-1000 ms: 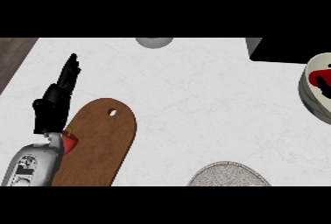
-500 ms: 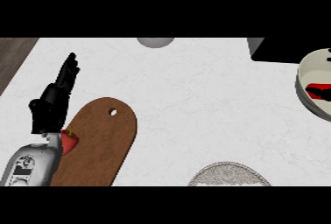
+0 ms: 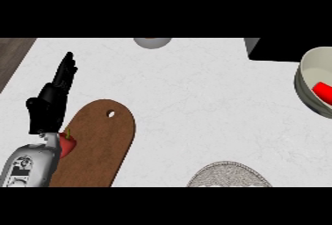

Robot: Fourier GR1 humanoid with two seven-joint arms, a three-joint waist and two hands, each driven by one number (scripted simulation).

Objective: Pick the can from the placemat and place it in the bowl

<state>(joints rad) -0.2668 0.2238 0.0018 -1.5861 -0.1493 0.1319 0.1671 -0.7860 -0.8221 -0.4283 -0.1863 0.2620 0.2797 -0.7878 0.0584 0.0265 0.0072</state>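
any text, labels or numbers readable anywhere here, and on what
None can be read.
Left forearm: dark marks on its grey shell, too blurred to read.
Red can in the bowl: no label shows.
Wooden cutting board, placemat, left hand: no text.

No readable text, label, brand, number or sign anywhere. Left forearm (image 3: 26,169), just below left hand (image 3: 52,103), carries dark markings on grey shell (shapes only, no letters made out). Board (image 3: 97,145) right of hand: plain wood, unmarked. Bowl (image 3: 310,83) far right of hand: plain wall, no print. Can (image 3: 322,91) inside bowl: bare red, no label visible.
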